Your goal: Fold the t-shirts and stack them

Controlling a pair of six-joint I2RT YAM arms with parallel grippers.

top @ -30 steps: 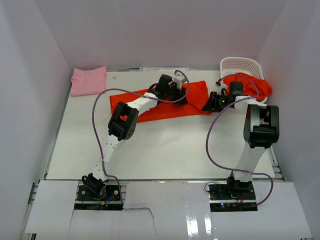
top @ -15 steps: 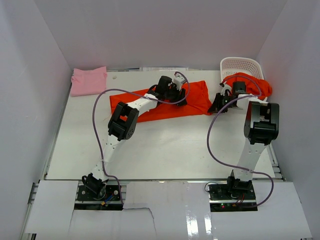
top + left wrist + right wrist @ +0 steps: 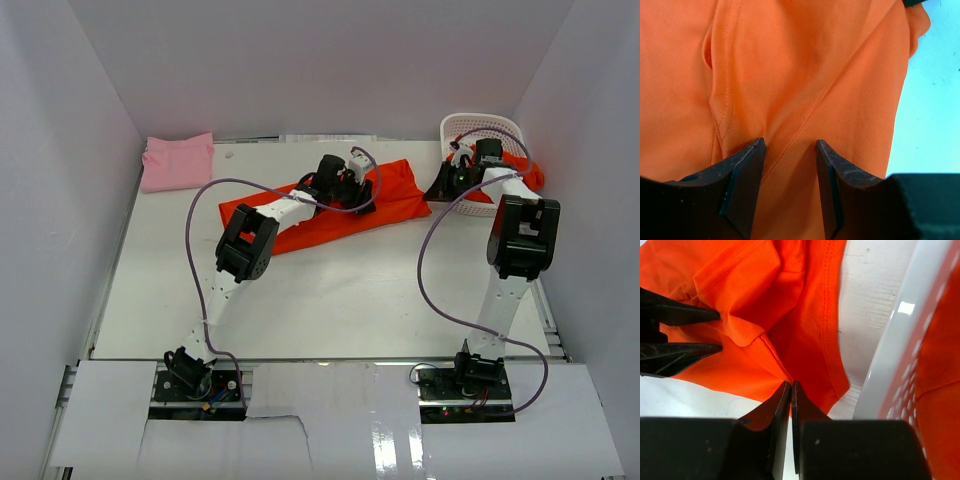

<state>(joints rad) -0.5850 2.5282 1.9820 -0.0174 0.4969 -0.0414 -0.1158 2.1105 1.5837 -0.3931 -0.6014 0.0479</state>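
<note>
No legible text, label, brand, number or sign found in any view. The orange-red t-shirt beside the white basket is plain (stitching only).

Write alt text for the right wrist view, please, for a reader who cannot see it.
The right gripper is shut on the edge of an orange shirt lying on the white table. A white basket stands at the right with more orange cloth inside; the left gripper points in from the left.
</note>
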